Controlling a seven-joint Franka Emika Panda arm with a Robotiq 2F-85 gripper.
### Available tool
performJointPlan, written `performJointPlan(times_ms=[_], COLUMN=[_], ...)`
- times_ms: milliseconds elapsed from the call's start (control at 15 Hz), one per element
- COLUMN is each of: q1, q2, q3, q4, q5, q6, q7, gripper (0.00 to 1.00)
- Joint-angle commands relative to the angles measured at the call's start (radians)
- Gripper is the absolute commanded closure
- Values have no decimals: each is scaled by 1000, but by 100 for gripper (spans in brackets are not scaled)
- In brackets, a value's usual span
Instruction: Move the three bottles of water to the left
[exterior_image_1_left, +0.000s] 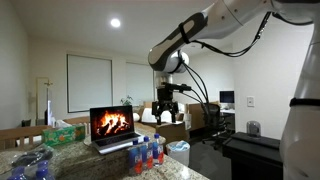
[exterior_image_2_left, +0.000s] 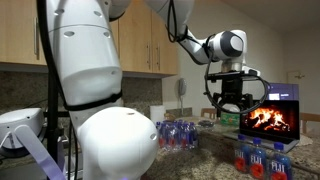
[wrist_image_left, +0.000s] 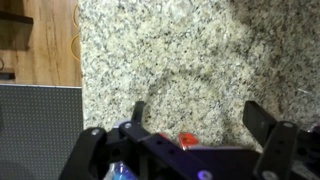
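Countertop under the jaws: speckled stone, polished, faint sheen. 
Gripper: smooth matt black. 
Three bottles of water below the jaws: clear glossy plastic, blue plastic caps. 
Arm shell: smooth white plastic, semi-gloss. 
Cabinets: light wood, satin finish.

1. The three bottles of water: clear plastic, blue caps, red-and-blue labels.
2. The laptop: dark frame, with orange flames on black on its screen.
3. The worktop: speckled granite in beige, grey and black.
4. The pincer: black; the robot arm: white.
5. The cupboards: light brown wood.
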Motion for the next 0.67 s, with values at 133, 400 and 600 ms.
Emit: performJointPlan(times_ms=[133,400,600], q1=[-67,-88,-95], q2=[192,218,255], q3=[-15,-19,-23], q4=[209,227,258], q5=[-95,-77,-78], q6=[7,2,2], q7=[-48,-43,-49], gripper=[0,0,0])
